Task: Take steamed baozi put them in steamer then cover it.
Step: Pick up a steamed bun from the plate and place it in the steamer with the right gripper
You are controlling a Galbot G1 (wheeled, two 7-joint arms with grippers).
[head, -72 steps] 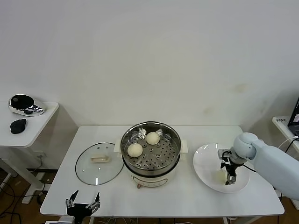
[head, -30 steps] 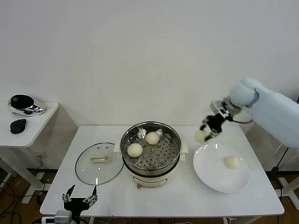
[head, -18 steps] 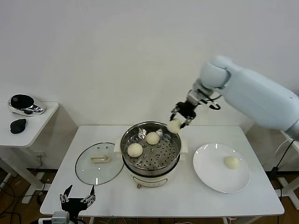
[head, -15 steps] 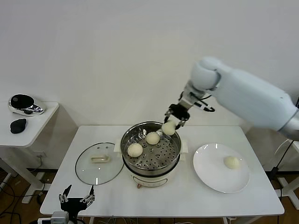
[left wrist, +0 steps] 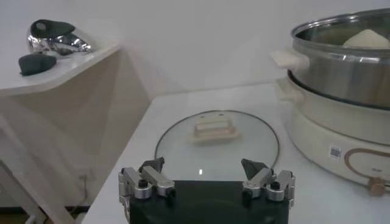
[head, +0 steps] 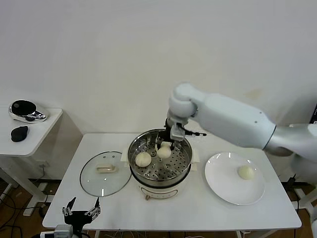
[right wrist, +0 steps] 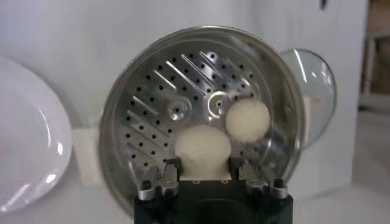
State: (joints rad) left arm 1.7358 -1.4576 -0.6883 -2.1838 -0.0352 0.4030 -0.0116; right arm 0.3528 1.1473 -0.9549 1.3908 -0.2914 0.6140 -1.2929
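Baozi (head: 164,151) clamped in my right gripper (head: 167,147) jaws, centre frame, hanging over the steamer (head: 159,163) tray beside two buns already inside. Best to lower onto bare perforations, clear of neighbours, then release. Bun looks smooth, cream-white, round. Left gripper (left wrist: 206,181) parked lower left, jaws spread wide. Cover (head: 102,172) lies on the worktop.

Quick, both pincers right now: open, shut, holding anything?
Left pincer: open, empty, near the glass lid.
Right pincer: shut on a baozi over the steamer.
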